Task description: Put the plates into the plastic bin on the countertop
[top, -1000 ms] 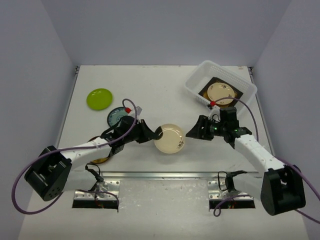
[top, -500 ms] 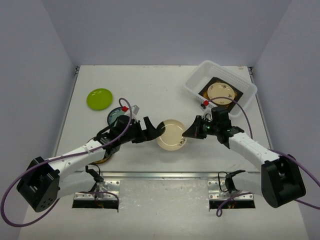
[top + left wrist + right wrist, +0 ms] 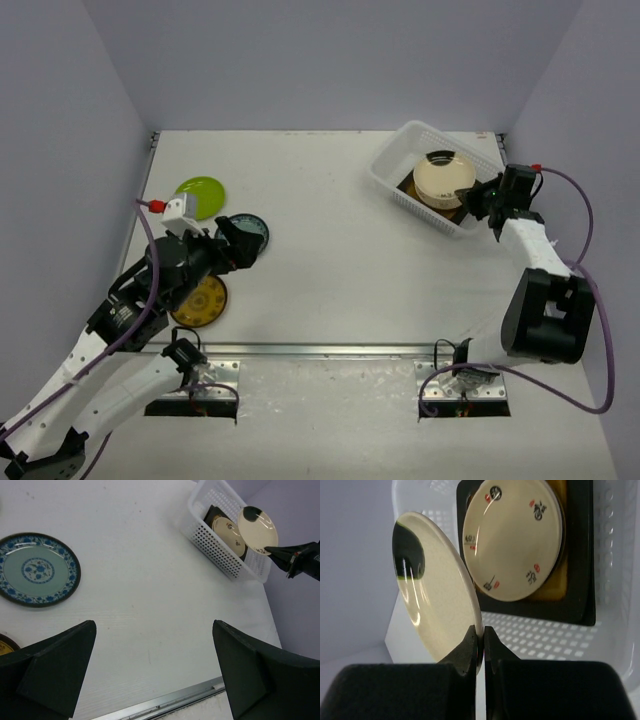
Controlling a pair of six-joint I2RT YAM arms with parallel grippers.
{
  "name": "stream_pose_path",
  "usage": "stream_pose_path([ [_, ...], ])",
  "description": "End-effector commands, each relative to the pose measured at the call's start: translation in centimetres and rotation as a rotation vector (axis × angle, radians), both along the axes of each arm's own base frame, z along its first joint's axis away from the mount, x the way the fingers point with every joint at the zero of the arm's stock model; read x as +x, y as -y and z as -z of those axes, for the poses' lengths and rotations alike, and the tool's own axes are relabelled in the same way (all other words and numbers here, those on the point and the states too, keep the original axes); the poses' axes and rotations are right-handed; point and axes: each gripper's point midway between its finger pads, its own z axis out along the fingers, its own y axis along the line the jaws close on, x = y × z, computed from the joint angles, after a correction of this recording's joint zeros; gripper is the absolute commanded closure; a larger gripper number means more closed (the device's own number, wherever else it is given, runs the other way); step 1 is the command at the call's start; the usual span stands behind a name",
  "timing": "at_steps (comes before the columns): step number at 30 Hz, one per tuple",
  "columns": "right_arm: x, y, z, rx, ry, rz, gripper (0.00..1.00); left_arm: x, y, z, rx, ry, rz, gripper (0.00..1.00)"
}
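Observation:
My right gripper (image 3: 481,632) is shut on the rim of a cream plate (image 3: 435,585) with a dark patch, holding it tilted on edge above the plastic bin (image 3: 615,555). In the bin a cream plate with small markings (image 3: 512,540) lies on a dark-rimmed square plate (image 3: 575,600) with an amber centre. From above, the right gripper (image 3: 473,195) and the held plate (image 3: 445,177) are over the bin (image 3: 390,175) at the back right. My left gripper (image 3: 238,245) is open and empty near the blue-patterned plate (image 3: 248,228). The left gripper (image 3: 155,670) hangs over the blue-patterned plate.
A lime green plate (image 3: 200,197) lies at the back left. A yellow-brown plate (image 3: 200,300) sits under the left arm. The countertop's metal front edge (image 3: 330,349) runs along the near side. Side walls stand on both sides of the table.
The cream plate passed from the left gripper to the right one at mid-table. The right arm carried it back over the bin. The left gripper opened and drew back to the left.

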Motion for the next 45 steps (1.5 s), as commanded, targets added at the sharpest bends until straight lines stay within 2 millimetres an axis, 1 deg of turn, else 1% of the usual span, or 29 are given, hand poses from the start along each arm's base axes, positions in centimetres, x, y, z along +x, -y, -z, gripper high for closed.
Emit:
stream_pose_path([
  [1,4.9,3.4,0.1,-0.006,-0.020,0.173,1.00,-1.4,0.1,2.2,0.137,-0.054,0.117,0.00],
  [5,6.6,4.0,1.3,-0.015,-0.065,0.179,0.99,-1.6,0.3,2.1,0.122,-0.040,0.131,0.00],
  [7,7.1,4.3,1.0,-0.037,-0.061,0.167,0.84,-1.6,0.3,2.0,0.120,-0.034,0.131,0.00],
  [9,6.9,4.3,1.0,-0.052,-0.083,0.153,0.73,-1.6,0.3,2.0,0.119,-0.031,0.131,0.00],
  [10,6.9,4.2,0.5,-0.054,-0.077,0.144,0.61,-1.5,0.3,2.1,0.121,-0.036,0.129,0.00],
  [11,6.8,4.0,0.4,-0.052,-0.075,0.130,0.54,-1.5,0.3,2.2,0.121,-0.038,0.127,0.00],
  [14,6.5,3.0,-0.5,-0.046,-0.062,0.074,0.40,-0.9,-0.1,2.1,0.134,-0.034,0.090,0.00],
  [16,5.9,2.1,-1.1,-0.033,-0.055,0.024,0.35,-0.1,-1.3,1.9,0.171,-0.025,0.020,0.00],
  [17,5.5,1.4,-1.5,-0.020,-0.047,-0.005,0.33,0.7,-2.8,1.7,0.217,-0.022,-0.065,0.00],
  [18,5.0,1.0,-1.3,-0.015,-0.050,-0.025,0.33,1.6,-4.9,1.7,0.273,-0.019,-0.192,0.00],
  [20,4.3,0.0,-2.8,-0.032,-0.004,-0.065,0.30,2.2,-7.6,1.2,0.338,-0.018,-0.356,0.00],
  [22,3.6,-0.4,-3.1,-0.060,0.001,-0.076,0.26,2.7,-8.5,1.1,0.367,-0.016,-0.411,0.00],
  [24,3.0,-0.6,-3.2,-0.075,-0.003,-0.105,0.15,3.2,-7.7,1.7,0.366,-0.033,-0.375,0.00],
  [25,2.9,-1.3,-3.3,-0.073,0.002,-0.146,0.14,3.3,-7.5,2.0,0.359,-0.037,-0.366,0.00],
  [26,2.6,-2.8,-3.6,-0.063,0.018,-0.224,0.13,3.4,-7.4,2.5,0.356,-0.046,-0.357,0.00],
  [27,2.3,-4.3,-3.4,-0.060,0.031,-0.284,0.05,3.5,-7.7,3.0,0.351,-0.059,-0.367,0.00],
  [29,1.7,-8.8,-4.2,-0.106,0.096,-0.438,0.01,3.6,-8.8,2.8,0.327,-0.064,-0.420,0.00],
  [30,0.7,-13.7,-4.7,-0.157,0.138,-0.589,0.01,3.6,-9.4,2.5,0.309,-0.054,-0.449,0.00],
  [31,0.1,-16.3,-5.1,-0.174,0.175,-0.667,0.01,3.8,-10.1,2.2,0.300,-0.051,-0.477,0.00],
  [32,-1.1,-19.0,-4.6,-0.169,0.192,-0.748,0.01,3.9,-11.1,1.6,0.273,-0.034,-0.512,0.00],
  [33,-2.6,-22.7,-4.4,-0.172,0.235,-0.846,0.01,3.8,-11.8,1.4,0.266,-0.024,-0.530,0.00],
  [35,-4.2,-27.4,-4.1,-0.173,0.290,-0.962,0.01,3.5,-12.7,1.0,0.256,0.003,-0.553,0.00],
  [37,-6.8,-34.0,-2.4,-0.167,0.290,-1.141,0.01,3.0,-13.5,0.8,0.251,0.033,-0.579,0.00],
  [38,-7.0,-36.0,-1.2,-0.166,0.274,-1.190,0.01,2.7,-13.8,0.5,0.243,0.048,-0.590,0.00],
  [40,-7.7,-39.9,-0.6,-0.144,0.304,-1.266,0.01,2.3,-13.9,0.2,0.229,0.065,-0.594,0.00],
  [41,-7.8,-41.5,0.2,-0.123,0.300,-1.291,0.01,2.3,-13.9,0.2,0.225,0.068,-0.591,0.00],
  [42,-7.7,-42.7,2.5,-0.103,0.259,-1.310,0.01,2.3,-13.8,0.2,0.224,0.069,-0.587,0.00],
  [44,-7.1,-45.3,4.2,-0.069,0.211,-1.305,0.01,2.5,-13.5,0.7,0.234,0.055,-0.566,0.00],
  [45,-7.2,-46.0,6.8,-0.066,0.152,-1.306,0.01,2.6,-13.4,0.9,0.241,0.045,-0.560,0.00],
])
